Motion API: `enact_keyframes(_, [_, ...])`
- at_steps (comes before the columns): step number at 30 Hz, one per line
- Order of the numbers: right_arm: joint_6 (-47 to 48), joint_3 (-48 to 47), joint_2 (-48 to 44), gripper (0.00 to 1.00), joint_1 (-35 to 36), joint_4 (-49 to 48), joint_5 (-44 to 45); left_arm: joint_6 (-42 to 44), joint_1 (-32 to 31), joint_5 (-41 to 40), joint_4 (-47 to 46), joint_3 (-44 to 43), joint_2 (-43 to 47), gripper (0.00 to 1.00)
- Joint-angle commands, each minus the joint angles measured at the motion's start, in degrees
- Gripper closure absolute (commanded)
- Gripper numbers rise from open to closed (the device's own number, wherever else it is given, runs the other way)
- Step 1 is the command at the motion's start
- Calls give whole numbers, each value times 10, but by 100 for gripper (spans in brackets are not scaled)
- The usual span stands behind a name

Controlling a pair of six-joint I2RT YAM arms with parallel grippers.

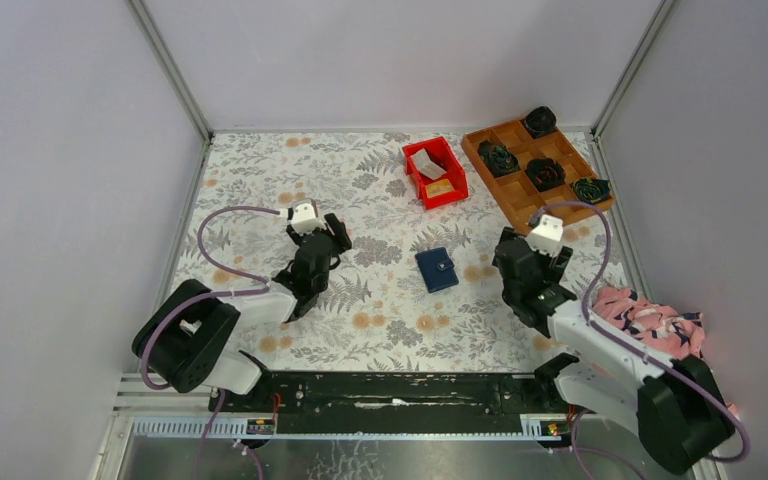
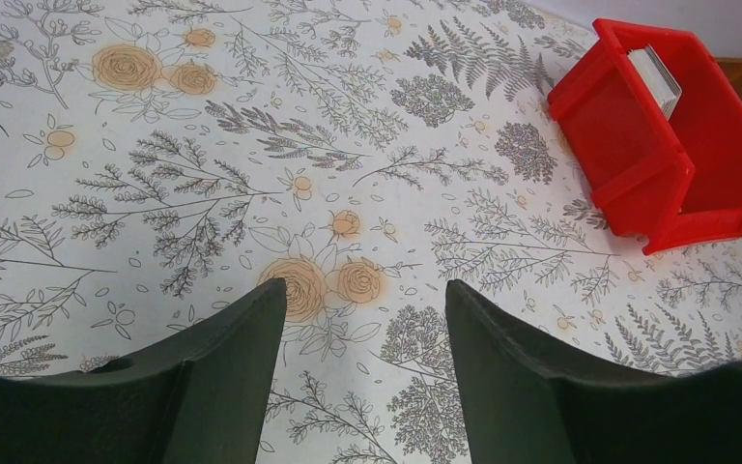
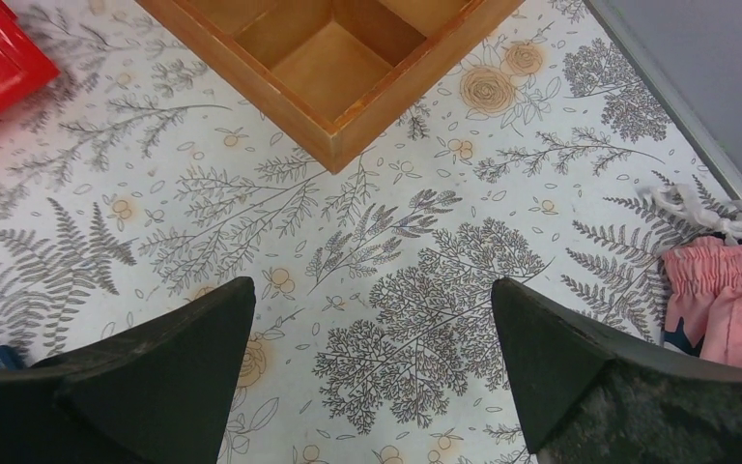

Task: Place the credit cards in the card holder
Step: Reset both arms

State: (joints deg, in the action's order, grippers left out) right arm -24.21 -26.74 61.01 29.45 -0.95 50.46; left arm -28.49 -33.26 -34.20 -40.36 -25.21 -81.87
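Observation:
The card holder, a closed navy-blue wallet with a snap tab, lies flat mid-table between the two arms. The credit cards lie in a red bin behind it: a white card leaning inside and an orange-tan card near the front. The left wrist view shows the white card in the bin. My left gripper is open and empty, left of the wallet. My right gripper is open and empty, right of the wallet.
A wooden grid tray holding dark rolled fabric bundles stands at the back right; its near corner is ahead of the right gripper. Pink patterned cloth lies at the right edge. Grey walls enclose the floral table.

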Motion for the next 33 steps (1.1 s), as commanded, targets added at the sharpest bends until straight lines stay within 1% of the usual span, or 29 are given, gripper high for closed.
enact_keyframes(1, [27, 45, -87, 1, -3, -77, -7, 30, -8, -29, -49, 8, 8, 31])
enact_keyframes(3, [35, 65, -113, 1, -2, -92, -8, 37, -11, -33, -56, 10, 6, 31])
enact_keyframes(6, [36, 70, -125, 1, -2, -94, -8, 44, -13, -36, -63, 13, 7, 31])
enact_keyframes(16, [27, 75, -106, 1, -2, -97, -13, 51, -18, -41, -67, 17, 16, 31])
enact_keyframes(26, [41, 84, -116, 1, -2, -112, -27, 54, -21, -47, -67, 18, 18, 30])
enact_keyframes(27, [32, 80, -110, 1, 0, -75, -28, 38, -16, -23, -30, 12, 5, 31])
enact_keyframes(33, [32, 80, -110, 1, 0, -75, -28, 38, -16, -23, -30, 12, 5, 31])
